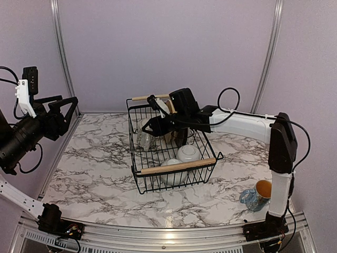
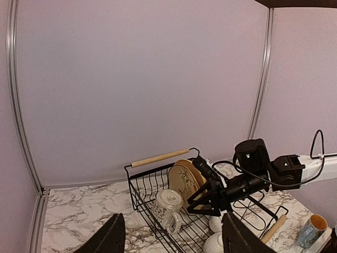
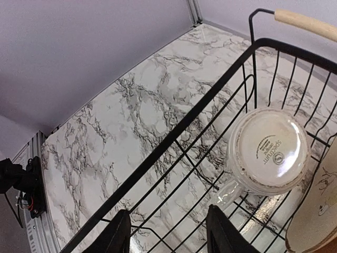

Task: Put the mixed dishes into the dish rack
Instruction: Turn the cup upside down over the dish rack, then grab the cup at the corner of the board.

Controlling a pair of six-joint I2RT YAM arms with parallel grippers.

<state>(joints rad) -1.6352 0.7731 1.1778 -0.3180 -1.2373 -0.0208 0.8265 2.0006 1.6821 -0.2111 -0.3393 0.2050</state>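
A marble-patterned desk (image 1: 95, 174) carried a black wire dish rack (image 1: 176, 167) with two wooden bar handles, sitting near its middle. The right arm reached across and over the rack. Its tool (image 3: 168, 234) was released, fingers apart with nothing between them, well above the wire floor.

The left tool (image 2: 171, 240) hung high at the left, well apart from the rack, also released and empty.

Inside the rack, a small tan plate (image 2: 184, 178) leaned upright near the far handle. Two small white bowls (image 1: 188, 153) sat by the near handle. A pale mug (image 3: 268, 150) stood upside down just beside the plate, its stamped base facing the right wrist camera.

A blue patterned mug with an orange lining (image 1: 255, 196) stood outside the rack, close to the right arm's base.

The likely risks:
- The right fingers could catch a wire on the way back and drag or tilt the rack.
- A brush against the upside-down mug could knock it into the leaning plate and topple it.
- The right arm folding back could knock over the nearby blue mug.
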